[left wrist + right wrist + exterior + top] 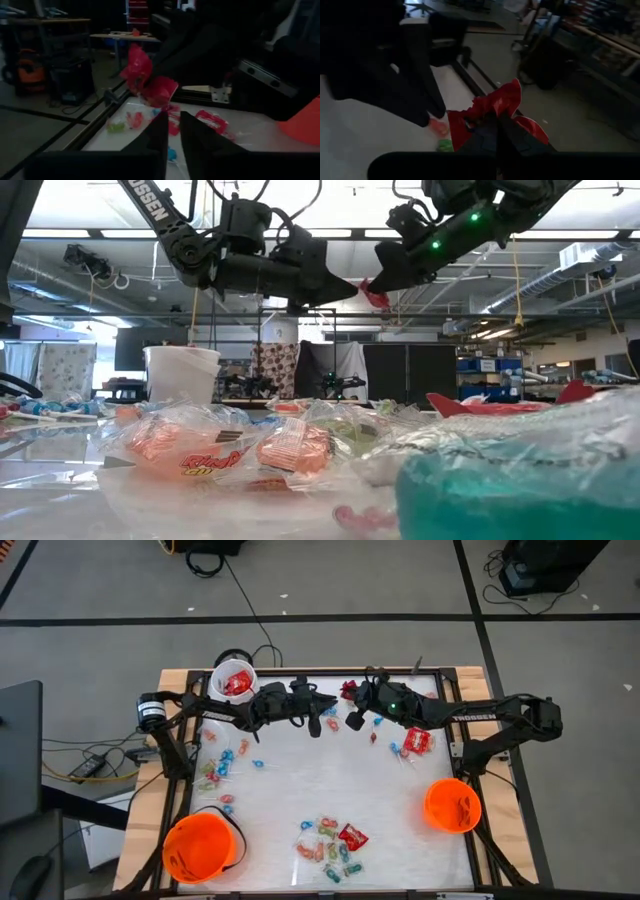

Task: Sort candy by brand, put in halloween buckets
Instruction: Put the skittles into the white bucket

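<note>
The white pail point(234, 679) sits at the table's point(300, 790) back left corner, one orange bucket point(198, 848) at the front left, another point(452, 805) at the right edge. A candy heap point(330, 842) lies front centre.

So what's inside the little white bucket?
The white bucket at the table's far left corner has red candy packets in it. Anything underneath those packets is covered, so I can't tell what else is there.

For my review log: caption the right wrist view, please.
Right end effector shut on a red candy packet, held above the table's far edge.
</note>
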